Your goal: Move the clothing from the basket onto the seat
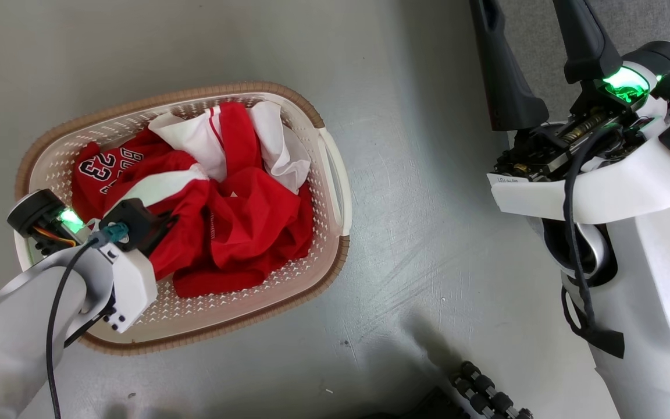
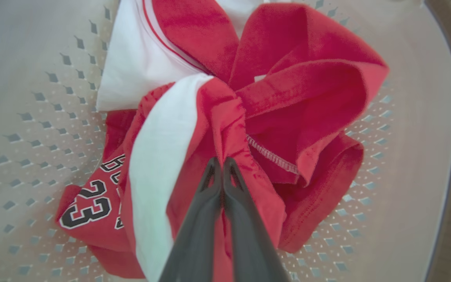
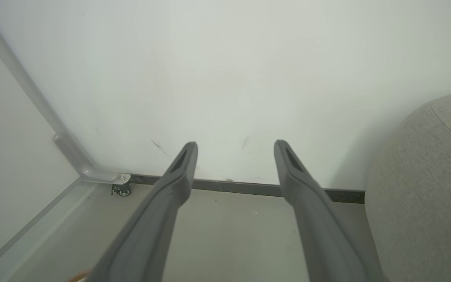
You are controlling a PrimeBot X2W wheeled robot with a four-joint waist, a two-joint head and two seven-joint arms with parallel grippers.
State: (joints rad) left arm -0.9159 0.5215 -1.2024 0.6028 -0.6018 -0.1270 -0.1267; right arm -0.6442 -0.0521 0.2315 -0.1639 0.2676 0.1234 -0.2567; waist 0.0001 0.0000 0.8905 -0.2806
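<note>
The clothing (image 1: 236, 215) lies crumpled in the basket (image 1: 335, 174), which stands on the grey floor (image 1: 428, 203): soft red fabric with white panels and a black-and-white 23 on one fold. The left gripper (image 2: 221, 164) reaches into the heap, its fingers pressed together at a gathered red fold beside a white stripe, apparently pinching it. The right gripper (image 3: 235, 150) hangs spread and empty near the grey seat (image 3: 425, 176)

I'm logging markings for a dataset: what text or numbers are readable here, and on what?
"23": black with white edging, on the red clothing in the basket.
Letters above it: partly folded away, unreadable.
Small mark on right arm's white bracket: too small.
</note>
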